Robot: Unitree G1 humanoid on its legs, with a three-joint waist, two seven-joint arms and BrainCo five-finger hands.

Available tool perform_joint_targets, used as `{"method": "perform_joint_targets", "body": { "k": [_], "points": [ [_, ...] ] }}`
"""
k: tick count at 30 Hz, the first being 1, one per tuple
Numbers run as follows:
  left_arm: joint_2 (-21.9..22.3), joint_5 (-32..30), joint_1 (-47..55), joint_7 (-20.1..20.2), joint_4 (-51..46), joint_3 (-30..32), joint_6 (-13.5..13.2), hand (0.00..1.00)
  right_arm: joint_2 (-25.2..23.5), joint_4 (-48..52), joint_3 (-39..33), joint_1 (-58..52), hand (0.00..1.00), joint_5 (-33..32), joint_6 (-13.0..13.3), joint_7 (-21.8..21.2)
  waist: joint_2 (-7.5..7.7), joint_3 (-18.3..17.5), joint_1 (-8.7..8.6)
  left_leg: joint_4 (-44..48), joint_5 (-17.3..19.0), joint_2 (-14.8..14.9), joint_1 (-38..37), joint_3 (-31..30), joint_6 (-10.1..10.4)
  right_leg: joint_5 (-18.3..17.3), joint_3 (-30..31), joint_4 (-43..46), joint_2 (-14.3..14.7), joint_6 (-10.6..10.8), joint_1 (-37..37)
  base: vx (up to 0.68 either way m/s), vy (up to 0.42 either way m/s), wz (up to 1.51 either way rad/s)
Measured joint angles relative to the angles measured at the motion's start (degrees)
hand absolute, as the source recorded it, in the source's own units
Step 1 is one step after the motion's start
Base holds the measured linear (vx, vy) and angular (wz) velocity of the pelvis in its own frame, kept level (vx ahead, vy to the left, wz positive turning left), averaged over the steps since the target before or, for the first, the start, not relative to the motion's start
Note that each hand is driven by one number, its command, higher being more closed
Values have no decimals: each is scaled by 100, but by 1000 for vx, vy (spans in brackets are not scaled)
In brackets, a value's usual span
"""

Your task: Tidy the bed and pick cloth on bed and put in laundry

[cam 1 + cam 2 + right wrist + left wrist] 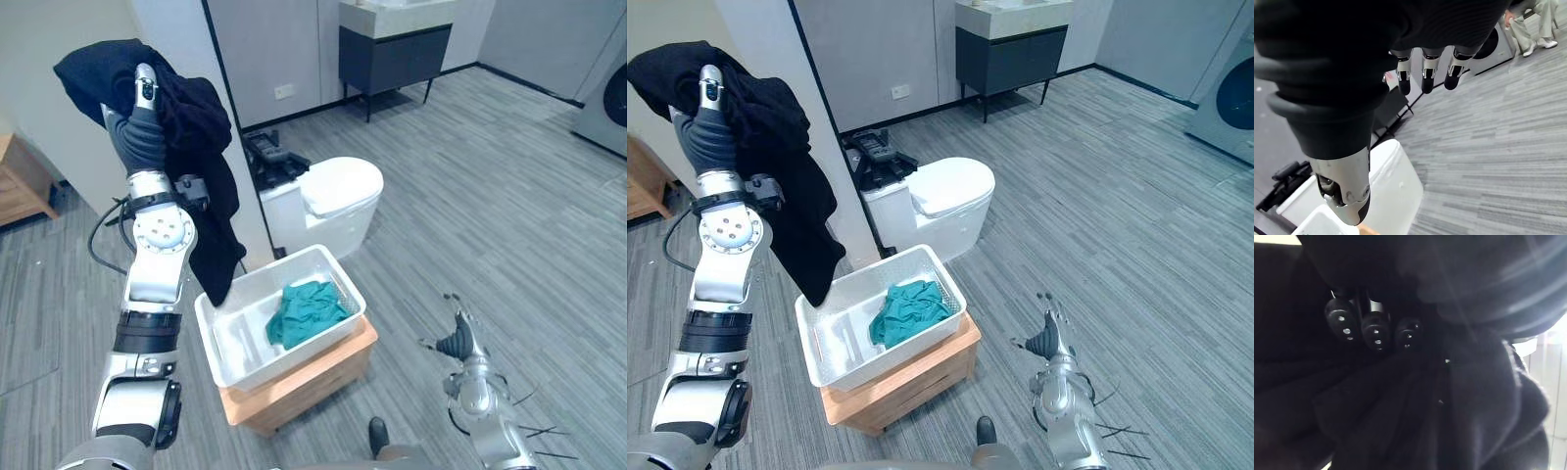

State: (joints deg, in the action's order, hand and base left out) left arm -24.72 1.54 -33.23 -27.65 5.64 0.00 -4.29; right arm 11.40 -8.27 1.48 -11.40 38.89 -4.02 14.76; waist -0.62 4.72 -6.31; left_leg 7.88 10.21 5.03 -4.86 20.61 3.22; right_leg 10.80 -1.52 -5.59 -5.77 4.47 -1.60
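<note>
— At the near right, what is recorded?

— Right hand (458, 345) hangs low over the floor, fingers loose and spread, holding nothing.

— And the task item?

— Black cloth (201, 127) is draped over the raised left hand (140, 122), whose fingers are clenched into it. Its lower end hangs at the left rim of the white basket (294, 351), which sits on a wooden stand (304, 387).

— Progress?

— A teal cloth (306, 308) already lies in the basket. The black one is not yet deposited; it needs lowering and letting go. Of the bed I can report nothing.

— Obstructions?

— None over the basket. A white rounded unit (338, 191) stands just behind it; a dark cabinet (392, 54) is well beyond.
</note>
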Motion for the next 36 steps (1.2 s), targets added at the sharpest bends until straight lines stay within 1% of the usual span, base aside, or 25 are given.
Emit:
{"method": "perform_joint_targets", "body": {
  "k": [1,3,4,5,7,11,15,20,23,25,28,30,32,36],
  "points": [
    [75,-5,17,22,117,-143,67,100,-6,0,92,-52,0,-6,10,-4,46,5,-83,-2,0,-15,11,2,0,4,2,0,-16,-5,-37,-33,13,-4],
    [166,-19,68,44,132,-239,120,100,-41,1,145,-57,0,-6,19,-4,89,30,-100,2,-1,-24,13,25,-1,22,30,0,-20,-25,-66,-28,7,-6],
    [330,-142,202,141,132,-394,151,100,-123,4,151,-101,0,-6,27,-8,116,47,-132,5,0,-27,12,47,0,25,49,0,-19,-29,-78,-32,4,-7],
    [391,-197,269,166,132,-480,157,100,-136,10,152,-135,0,-6,30,-8,118,48,-143,5,2,-29,11,49,-2,25,51,0,-20,-29,-80,-37,5,-6],
    [558,-270,494,279,131,-695,157,100,-146,11,152,-187,0,-6,34,-11,115,56,-212,3,10,-40,30,65,-13,25,68,0,-29,-29,-110,-29,4,-6],
    [1084,-380,876,449,107,-1006,164,100,-149,11,144,-185,0,-4,33,-4,82,169,-237,7,44,-50,102,121,-41,31,134,0,-34,-37,-193,-48,-4,-7],
    [1274,-392,972,551,-115,-1152,164,100,-149,10,152,-145,0,-4,22,5,7,291,-235,-4,66,-47,96,128,-34,27,137,0,-33,-38,-193,-48,-12,-2],
    [1261,-389,895,539,-544,-1163,141,100,-131,8,181,21,0,-7,23,13,5,289,-227,-104,44,-70,-2,108,-65,27,111,0,-44,-37,-128,-28,-4,3],
    [1172,-389,498,487,-542,-1160,140,100,-90,-1,198,123,0,-18,25,13,7,287,-218,-144,37,-105,-65,3,-63,27,4,0,-82,-37,-41,-45,-5,18],
    [926,-389,17,340,-542,-1070,133,100,-28,-180,369,284,0,-31,30,16,22,275,-206,-158,36,-117,-145,-3,-64,27,0,0,-90,-36,28,-67,-3,2],
    [764,-388,-501,113,-543,-1005,71,100,-11,-221,545,318,0,-32,39,10,34,217,-196,-177,34,-128,-160,-2,-68,27,1,0,-96,-37,35,-48,-11,0],
    [747,-386,-719,-15,-543,-874,-20,100,-9,-223,625,318,0,-35,110,7,41,157,-206,-186,33,-128,-166,0,-69,27,0,0,-94,-37,34,-35,-18,-2],
    [747,-382,-803,-108,-543,-836,-36,100,-4,-250,631,317,0,-45,128,7,43,84,-218,-194,32,-128,-175,3,-70,27,1,0,-89,-37,34,-31,-18,-3],
    [747,-367,-828,-153,-543,-835,-65,100,10,-484,641,302,0,-59,134,-3,112,7,-211,-192,31,-132,-191,1,-69,27,-2,0,-92,-37,57,-52,-22,1]
  ]
}}
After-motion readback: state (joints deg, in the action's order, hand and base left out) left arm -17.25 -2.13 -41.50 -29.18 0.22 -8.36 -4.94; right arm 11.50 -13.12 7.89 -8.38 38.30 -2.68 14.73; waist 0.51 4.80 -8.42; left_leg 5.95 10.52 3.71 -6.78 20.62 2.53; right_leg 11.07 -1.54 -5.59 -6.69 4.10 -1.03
